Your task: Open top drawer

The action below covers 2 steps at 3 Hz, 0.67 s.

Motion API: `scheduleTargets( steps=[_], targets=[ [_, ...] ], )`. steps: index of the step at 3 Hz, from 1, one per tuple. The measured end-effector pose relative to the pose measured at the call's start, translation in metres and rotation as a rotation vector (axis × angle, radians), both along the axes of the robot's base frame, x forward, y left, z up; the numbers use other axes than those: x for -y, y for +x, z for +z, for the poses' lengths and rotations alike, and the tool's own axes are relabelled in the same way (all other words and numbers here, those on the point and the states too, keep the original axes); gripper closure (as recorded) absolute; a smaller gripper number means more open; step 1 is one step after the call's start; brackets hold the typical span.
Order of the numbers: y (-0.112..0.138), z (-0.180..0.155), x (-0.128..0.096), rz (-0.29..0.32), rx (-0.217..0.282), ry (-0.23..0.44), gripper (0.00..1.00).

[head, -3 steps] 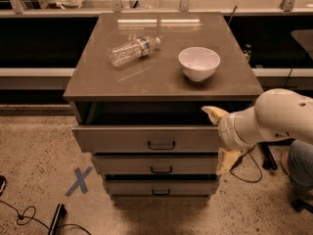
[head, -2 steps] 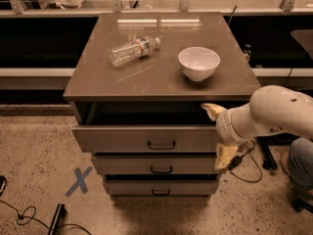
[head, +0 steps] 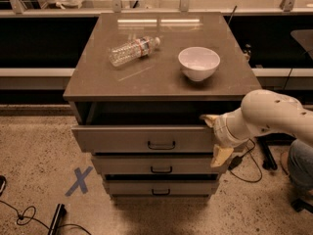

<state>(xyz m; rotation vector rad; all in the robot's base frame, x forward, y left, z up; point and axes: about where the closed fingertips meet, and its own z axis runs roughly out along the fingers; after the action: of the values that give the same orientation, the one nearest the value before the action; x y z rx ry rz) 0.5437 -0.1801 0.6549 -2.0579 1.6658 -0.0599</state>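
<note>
The top drawer (head: 122, 138) of the grey-taupe cabinet stands partly pulled out, with a dark gap behind its front panel. Its small black pull handle (head: 161, 145) is free. My gripper (head: 214, 137) is at the right end of that drawer front, on the end of the white arm (head: 266, 114) that comes in from the right. One yellowish finger (head: 208, 119) lies over the panel's top right corner. The other finger (head: 221, 155) hangs below the panel's lower right corner. The fingers stand apart, one above and one below the panel's end.
Two shallower drawers (head: 156, 166) sit shut below. On the cabinet top (head: 98, 77) lie a clear plastic bottle (head: 132, 49) on its side and a white bowl (head: 198, 63). A blue tape X (head: 78, 180) marks the floor at the left. Cables (head: 242, 158) lie at the right.
My arm and gripper have shifted slightly left toward the drawer's right end. The drawer front stays where it was.
</note>
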Motion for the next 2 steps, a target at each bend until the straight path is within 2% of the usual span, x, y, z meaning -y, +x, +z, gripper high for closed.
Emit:
scheduleTargets(
  steps=[2],
  targets=[
    [-0.023, -0.018, -0.005, 0.055, -0.094, -0.015, 0.60]
  ],
)
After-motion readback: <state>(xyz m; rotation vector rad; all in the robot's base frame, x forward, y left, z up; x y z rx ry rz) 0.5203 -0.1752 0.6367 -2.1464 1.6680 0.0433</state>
